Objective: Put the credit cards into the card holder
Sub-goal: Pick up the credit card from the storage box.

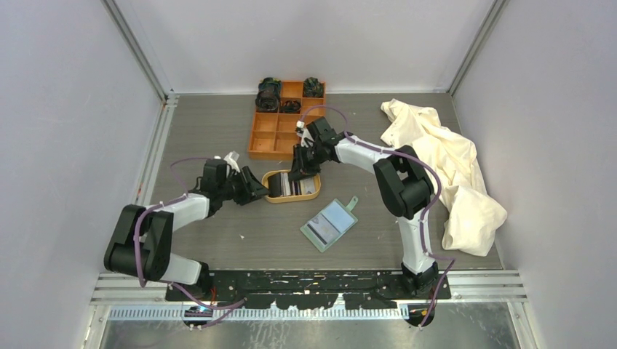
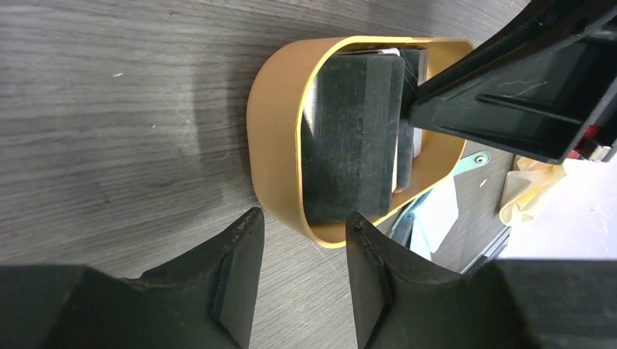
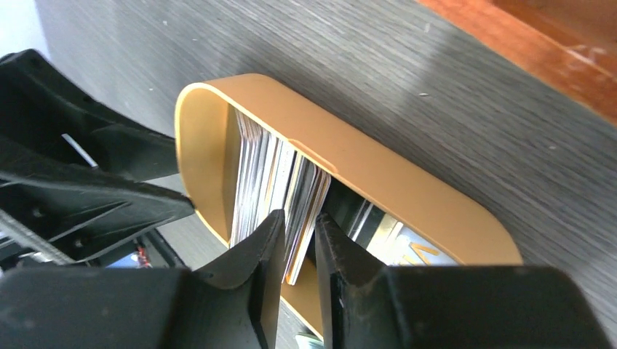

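The credit cards (image 3: 262,167) stand on edge in a stack inside an oval tan tray (image 1: 271,195). My right gripper (image 3: 298,218) reaches down into the tray (image 3: 378,167), its jaws drawn to a narrow gap, not yet pinching any cards at the stack's end. My left gripper (image 2: 302,240) sits low at the tray's left end (image 2: 273,131), jaws apart, with bare table showing between them. A dark card (image 2: 353,138) faces the left wrist view. The sage-green card holder (image 1: 329,225) lies open and flat, nearer the arms' bases than the tray.
An orange compartment box (image 1: 280,120) with dark items in its rear cells stands just behind the tray. A crumpled cream cloth (image 1: 444,174) covers the right side of the table. White walls enclose the table on three sides.
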Motion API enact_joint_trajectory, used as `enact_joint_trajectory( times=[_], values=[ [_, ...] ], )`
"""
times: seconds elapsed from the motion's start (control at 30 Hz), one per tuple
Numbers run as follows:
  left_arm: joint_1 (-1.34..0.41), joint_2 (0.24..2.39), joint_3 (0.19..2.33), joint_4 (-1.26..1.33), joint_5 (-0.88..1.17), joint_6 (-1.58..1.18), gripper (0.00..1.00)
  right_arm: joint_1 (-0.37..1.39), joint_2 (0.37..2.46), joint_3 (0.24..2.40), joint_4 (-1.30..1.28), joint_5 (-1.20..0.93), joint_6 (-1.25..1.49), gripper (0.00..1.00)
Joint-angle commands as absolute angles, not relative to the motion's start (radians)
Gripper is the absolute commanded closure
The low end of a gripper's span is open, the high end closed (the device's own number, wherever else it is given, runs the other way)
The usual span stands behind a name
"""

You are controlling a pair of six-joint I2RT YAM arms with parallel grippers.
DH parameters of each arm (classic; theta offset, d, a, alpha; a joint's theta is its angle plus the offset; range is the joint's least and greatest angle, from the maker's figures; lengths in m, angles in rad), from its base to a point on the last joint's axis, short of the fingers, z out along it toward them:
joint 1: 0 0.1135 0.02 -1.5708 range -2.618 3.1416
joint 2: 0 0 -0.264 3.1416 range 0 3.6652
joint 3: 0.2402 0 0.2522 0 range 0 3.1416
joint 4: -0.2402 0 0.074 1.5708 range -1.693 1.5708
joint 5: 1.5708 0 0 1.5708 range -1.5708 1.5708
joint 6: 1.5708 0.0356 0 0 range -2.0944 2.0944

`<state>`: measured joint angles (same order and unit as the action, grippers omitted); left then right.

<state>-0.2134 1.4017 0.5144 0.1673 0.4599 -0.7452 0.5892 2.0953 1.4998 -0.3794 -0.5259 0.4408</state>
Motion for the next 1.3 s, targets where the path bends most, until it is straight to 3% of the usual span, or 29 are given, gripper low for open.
enact_joint_trajectory(
  times=[0.0, 0.2, 0.4, 0.57, 0.87, 1.27],
  values=[
    [-0.207, 1.444, 0.557, 0.242, 0.512, -0.722, 0.55, 0.598, 2.086, 1.524, -0.305, -0.657, 0.509, 0.73],
    [-0.208, 1.477, 0.562, 0.276, 0.543, -0.736, 0.58, 0.596, 2.097, 1.505, -0.246, -0.707, 0.578, 0.72],
    [-0.209, 1.481, 0.563, 0.284, 0.556, -0.740, 0.59, 0.596, 2.141, 1.532, -0.316, -0.632, 0.543, 0.65],
    [-0.210, 1.486, 0.564, 0.290, 0.563, -0.744, 0.60, 0.598, 2.168, 1.539, -0.284, -0.697, 0.584, 0.55],
    [-0.221, 1.495, 0.563, 0.312, 0.569, -0.761, 0.61, 0.594, 2.185, 1.510, -0.150, -0.823, 0.696, 0.57],
    [-0.222, 1.468, 0.559, 0.297, 0.569, -0.761, 0.62, 0.552, 2.132, 1.488, -0.157, -0.815, 0.689, 0.65]
  ],
)
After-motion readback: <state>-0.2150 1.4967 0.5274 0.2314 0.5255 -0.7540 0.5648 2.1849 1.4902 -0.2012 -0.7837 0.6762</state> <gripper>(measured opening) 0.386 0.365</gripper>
